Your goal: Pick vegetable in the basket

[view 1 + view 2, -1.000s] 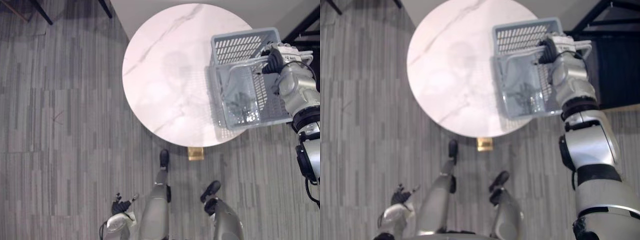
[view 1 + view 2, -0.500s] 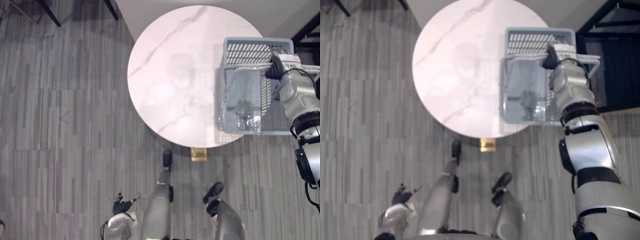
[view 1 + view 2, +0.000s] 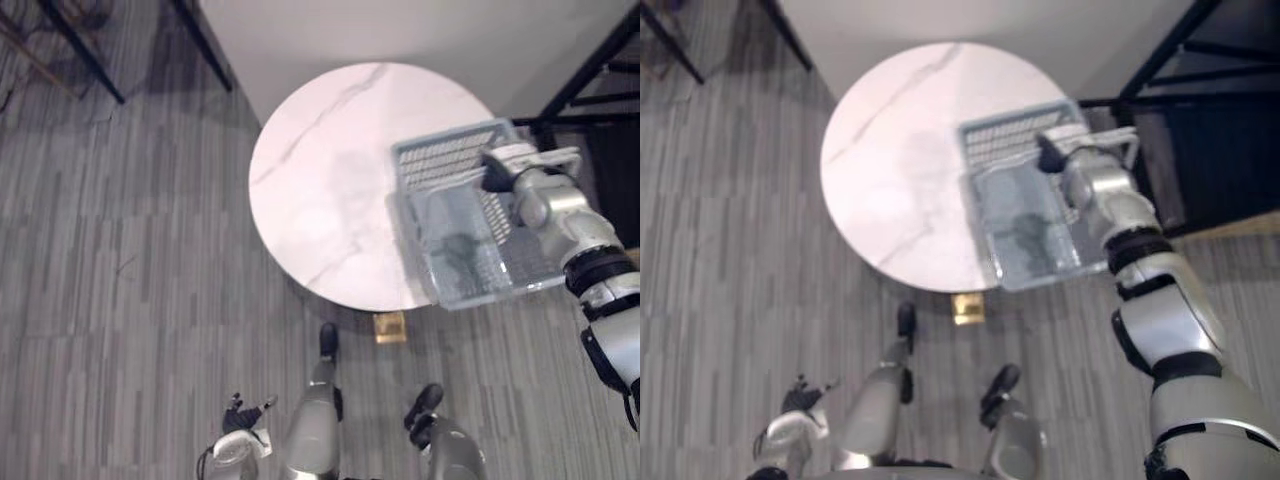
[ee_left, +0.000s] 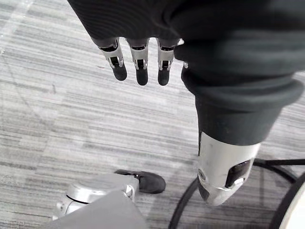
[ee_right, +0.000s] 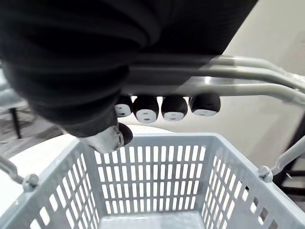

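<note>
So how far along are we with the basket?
Done: the right hand has the grey basket by its handles, at the round marble table's edge. In hand: just the basket; the left hand hangs open. Left: the picking itself; basket contents unclear.

Round white marble table (image 3: 320,180) with faint grey veins, standing on grey striped floor (image 3: 120,300), basket (image 3: 440,160) over the table's right edge, partly beyond it, contact unclear, golden foot (image 3: 390,327) under the table's near edge
</note>
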Tool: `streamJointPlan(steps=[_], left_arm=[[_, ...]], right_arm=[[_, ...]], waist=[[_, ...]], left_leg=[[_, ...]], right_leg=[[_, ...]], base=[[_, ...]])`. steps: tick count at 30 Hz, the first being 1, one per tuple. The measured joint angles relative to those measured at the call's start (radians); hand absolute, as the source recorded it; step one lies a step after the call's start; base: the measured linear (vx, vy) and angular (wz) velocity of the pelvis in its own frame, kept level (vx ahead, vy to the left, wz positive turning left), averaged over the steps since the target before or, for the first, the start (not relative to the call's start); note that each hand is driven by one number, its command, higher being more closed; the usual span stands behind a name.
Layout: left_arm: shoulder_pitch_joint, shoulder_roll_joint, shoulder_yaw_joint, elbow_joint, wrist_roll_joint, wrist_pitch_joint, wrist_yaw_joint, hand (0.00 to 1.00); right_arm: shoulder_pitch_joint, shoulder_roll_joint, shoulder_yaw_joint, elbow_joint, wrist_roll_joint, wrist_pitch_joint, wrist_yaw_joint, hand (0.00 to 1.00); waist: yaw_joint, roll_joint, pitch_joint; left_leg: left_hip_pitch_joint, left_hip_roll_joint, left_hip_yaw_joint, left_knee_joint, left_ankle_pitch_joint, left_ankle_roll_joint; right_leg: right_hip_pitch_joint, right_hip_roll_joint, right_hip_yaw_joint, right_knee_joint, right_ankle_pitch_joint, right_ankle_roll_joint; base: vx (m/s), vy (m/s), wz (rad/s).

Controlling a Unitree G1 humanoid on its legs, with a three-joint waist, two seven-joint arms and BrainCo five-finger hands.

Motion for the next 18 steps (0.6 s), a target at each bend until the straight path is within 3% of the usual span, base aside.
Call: streamJointPlan(steps=[5,14,18], left_arm=[[0.011,0.004,0.015,0.003,0.042,0.017,-0.031,0.0],[0.106,0.013,0.002,0.041,0.101,0.024,-0.071,0.0],[0.131,0.014,-0.029,0.042,0.11,0.024,-0.088,0.0]], right_arm=[[0.204,-0.027,0.044,-0.286,0.098,-0.075,0.067,1.0],[0.571,-0.213,0.034,-0.611,0.143,-0.166,0.119,1.0],[0.798,-0.24,-0.093,-0.625,0.123,-0.198,0.126,1.0]], waist=[[-0.048,-0.069,-0.103],[-0.096,-0.077,-0.267],[-0.109,-0.069,-0.293]], left_leg=[[0.046,0.016,0.036,0.002,-0.002,-0.003],[0.112,0.039,0.102,-0.003,-0.046,-0.015],[0.148,0.041,0.148,-0.003,-0.058,-0.023]], right_leg=[[0.033,0.016,0.037,-0.03,0.0,-0.001],[0.058,0.046,0.112,-0.064,0.004,-0.002],[0.065,0.05,0.16,-0.08,0.014,0.001]], base=[[0.07,-0.058,-0.22],[0.02,-0.023,-0.25],[0.01,0.004,-0.3]])
